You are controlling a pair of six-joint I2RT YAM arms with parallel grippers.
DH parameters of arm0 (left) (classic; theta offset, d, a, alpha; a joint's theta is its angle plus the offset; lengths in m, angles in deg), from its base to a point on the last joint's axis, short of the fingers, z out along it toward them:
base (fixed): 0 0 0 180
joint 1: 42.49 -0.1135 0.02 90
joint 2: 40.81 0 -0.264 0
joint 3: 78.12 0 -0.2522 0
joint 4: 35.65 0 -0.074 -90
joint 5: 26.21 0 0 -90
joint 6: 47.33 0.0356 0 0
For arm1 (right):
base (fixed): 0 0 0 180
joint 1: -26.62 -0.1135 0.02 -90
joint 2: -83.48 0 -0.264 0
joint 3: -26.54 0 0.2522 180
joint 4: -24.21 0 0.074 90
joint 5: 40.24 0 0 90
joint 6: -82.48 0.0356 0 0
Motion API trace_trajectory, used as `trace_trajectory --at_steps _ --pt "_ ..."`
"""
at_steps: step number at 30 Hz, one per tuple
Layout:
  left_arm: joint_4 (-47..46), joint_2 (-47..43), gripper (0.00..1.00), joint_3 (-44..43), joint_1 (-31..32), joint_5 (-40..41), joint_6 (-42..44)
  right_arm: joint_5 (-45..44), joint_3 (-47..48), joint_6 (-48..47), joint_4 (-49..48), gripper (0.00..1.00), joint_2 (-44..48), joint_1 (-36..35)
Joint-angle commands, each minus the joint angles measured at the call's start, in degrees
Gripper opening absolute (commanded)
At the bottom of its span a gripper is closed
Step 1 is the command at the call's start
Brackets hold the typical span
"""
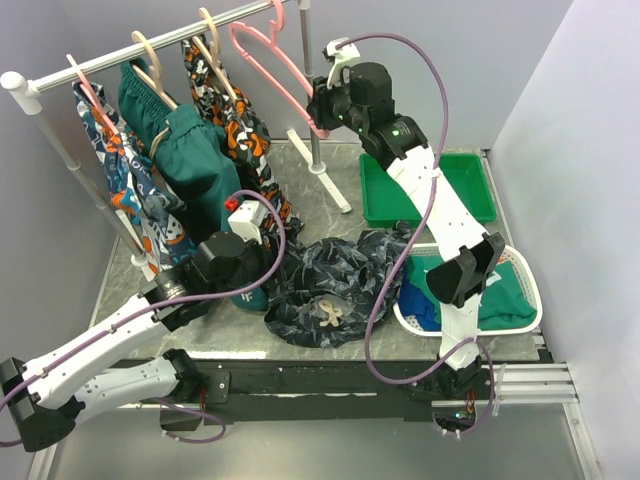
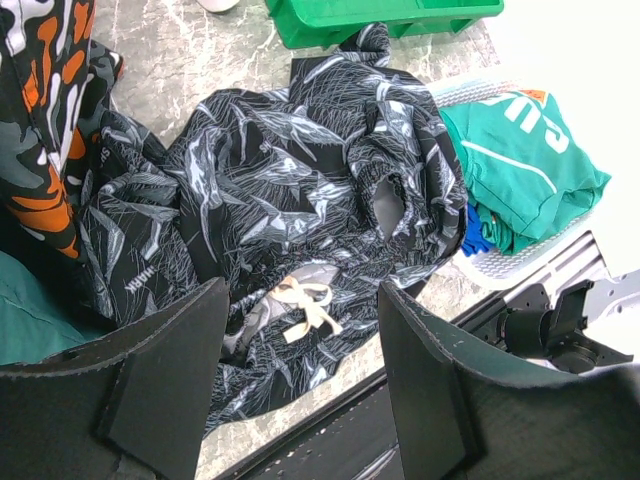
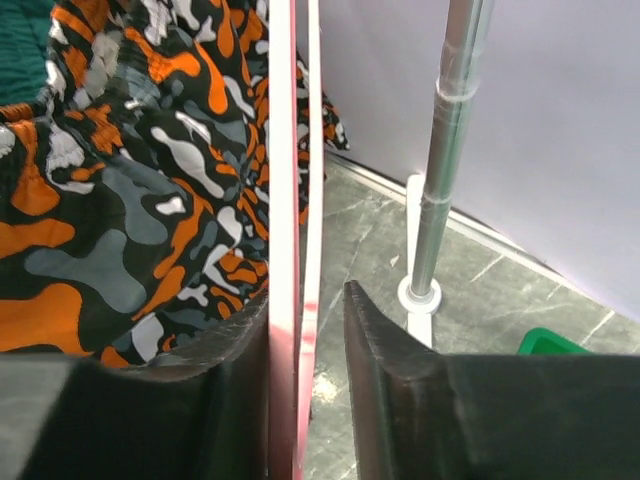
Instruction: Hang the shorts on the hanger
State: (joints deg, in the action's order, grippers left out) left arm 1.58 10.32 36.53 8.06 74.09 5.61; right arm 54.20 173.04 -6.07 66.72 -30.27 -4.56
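Shorts (image 1: 335, 280): dark, with a pale leafy print. They lie crumpled on the table (image 1: 330, 180) at its near middle, between the left arm and the white basket (image 1: 520, 290). One edge lies against the basket rim. The white drawstring (image 1: 328, 312) is knotted and faces up on the near side.

Hanger (image 1: 275, 65): pink plastic with a thin open frame, hooked on the rail (image 1: 140, 50) at its right end, beside the upright pole (image 1: 305, 25). Its lower corner is at the right claw (image 1: 320, 105).

Right claw: raised to the hanger, jaws parted narrowly. In the wrist view the pink bar (image 3: 285, 250) runs between the fingers and against one pad, and a slit of table shows between it and the other pad.

Left claw (image 2: 300, 295): well above the shorts with jaws spread wide and nothing held. The drawstring is seen between the fingers (image 2: 170, 380).

Also on the rail:
- Orange camouflage shorts (image 1: 230, 110), next to the pink hanger.
- Plain dark green shorts (image 1: 190, 150).
- Blue-orange patterned shorts (image 1: 120, 180).

Two of these hang from beige wooden hangers (image 1: 150, 60).

Green tray (image 1: 430, 190): on the table at the far right, behind the basket.

Basket contents: a green garment (image 1: 500, 295) and something blue, too hidden to identify.
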Motion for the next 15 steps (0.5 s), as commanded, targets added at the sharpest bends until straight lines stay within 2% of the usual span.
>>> trace_trajectory --at_steps 1,6,15 --pt "-1.84 -1.04 0.66 0.09 -0.09 -0.90 0.76 -0.84 0.41 -0.93 -3.53 0.33 2.31 0.33" --pt "-1.93 -0.95 0.66 0.79 -0.09 -1.25 0.32 -0.93 0.23 -0.93 -4.66 0.16 2.66 0.24" --pt "-1.76 -1.92 0.66 1.76 -0.09 -1.17 -0.47 -0.49 0.49 -0.93 -7.74 0.02 4.15 0.07"
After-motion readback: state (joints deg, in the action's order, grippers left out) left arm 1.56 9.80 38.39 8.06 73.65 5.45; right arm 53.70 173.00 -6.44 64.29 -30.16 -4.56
